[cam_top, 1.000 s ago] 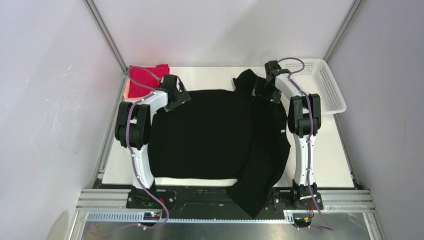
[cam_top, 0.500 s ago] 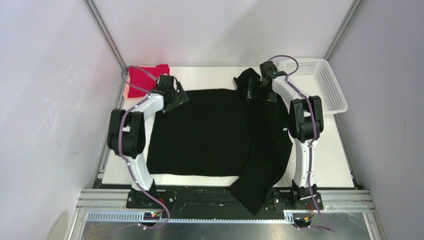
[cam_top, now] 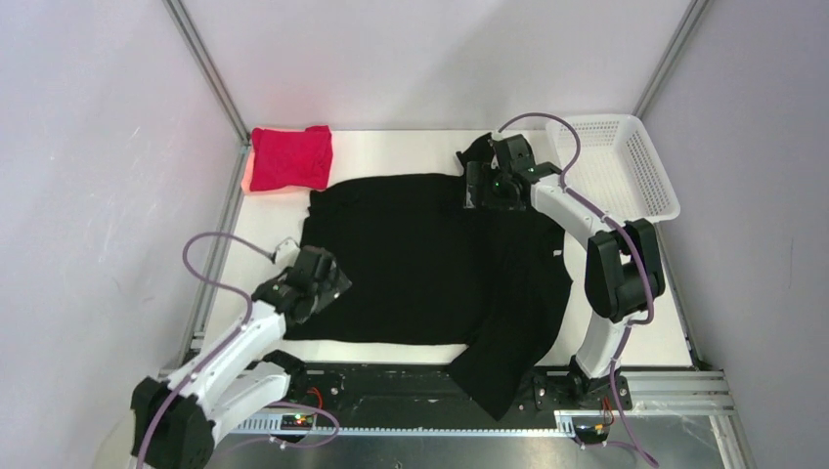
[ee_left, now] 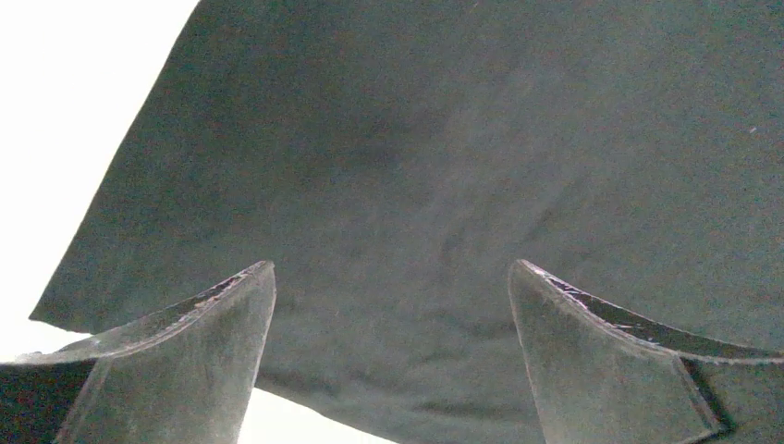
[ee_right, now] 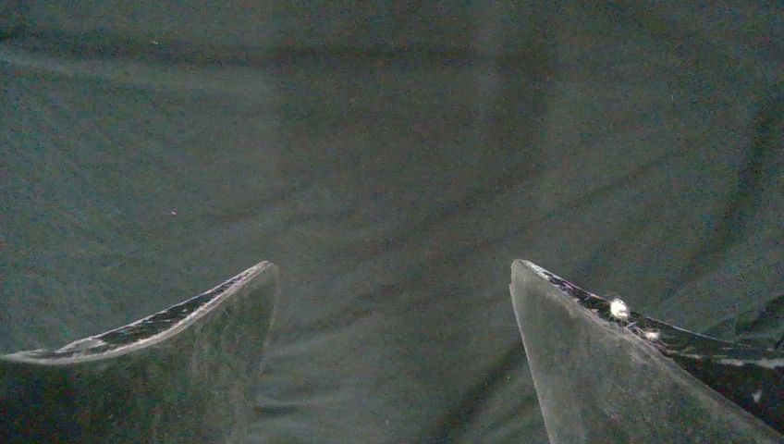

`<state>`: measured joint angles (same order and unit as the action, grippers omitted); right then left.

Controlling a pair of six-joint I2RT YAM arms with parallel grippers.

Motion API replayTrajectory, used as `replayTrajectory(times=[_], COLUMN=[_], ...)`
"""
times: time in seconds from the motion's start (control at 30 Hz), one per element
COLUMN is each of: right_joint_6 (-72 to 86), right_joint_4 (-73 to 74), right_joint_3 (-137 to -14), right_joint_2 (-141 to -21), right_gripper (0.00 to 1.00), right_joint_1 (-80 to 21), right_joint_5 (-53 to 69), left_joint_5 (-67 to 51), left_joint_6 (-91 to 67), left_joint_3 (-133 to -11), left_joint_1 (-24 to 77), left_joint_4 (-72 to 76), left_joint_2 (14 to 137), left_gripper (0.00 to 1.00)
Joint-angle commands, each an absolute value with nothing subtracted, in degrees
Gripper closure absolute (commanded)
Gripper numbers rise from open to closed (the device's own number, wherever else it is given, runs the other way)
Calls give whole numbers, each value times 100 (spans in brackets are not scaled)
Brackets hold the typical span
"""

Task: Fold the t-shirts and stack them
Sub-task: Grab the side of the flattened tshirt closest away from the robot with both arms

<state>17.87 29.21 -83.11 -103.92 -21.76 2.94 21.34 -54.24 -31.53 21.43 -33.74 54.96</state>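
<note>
The large black t-shirt lies spread over the table's middle, one part hanging off the near edge. A folded crimson-red t-shirt sits at the far left corner. My left gripper hangs open over the black shirt's near left corner; in the left wrist view the black cloth fills most of the frame and nothing sits between the fingers. My right gripper is open over the shirt's far edge near the middle, and only black cloth lies beneath it.
A white mesh basket stands at the far right corner. The white table shows bare along the left side of the shirt and beside the basket. Grey walls and metal posts close in the back and sides.
The left arm has swung from the shirt's far left corner back to its near left corner. The right gripper has shifted left along the far edge. The far left of the shirt now lies flat.
</note>
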Motion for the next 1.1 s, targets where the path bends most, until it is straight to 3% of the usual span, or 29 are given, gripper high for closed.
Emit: replayTrajectory(times=[0.0,0.13,0.63,1.07], right_joint_6=[1844,1819,1871,1867], right_joint_4=[2673,2628,2621,2595], right_joint_3=[-8187,-8107,-8104,-8097], right_joint_2=[-10255,-10268,-10344,-10581], right_gripper=[0,1,1,1], right_joint_1=[-2153,-2117,-1896,-1739], right_joint_5=[348,374,540,706], left_joint_5=[2562,2543,3306,2041], left_joint_6=[-7206,-7931,-8542,-7989], left_joint_3=[-2500,-2007,-2323,-2958], left_joint_1=[2583,2601,2581,2627], left_joint_4=[-4500,-4534,-4488,-5230], left_joint_2=[4492,4253,5374,4779], left_gripper=[0,0,2,1])
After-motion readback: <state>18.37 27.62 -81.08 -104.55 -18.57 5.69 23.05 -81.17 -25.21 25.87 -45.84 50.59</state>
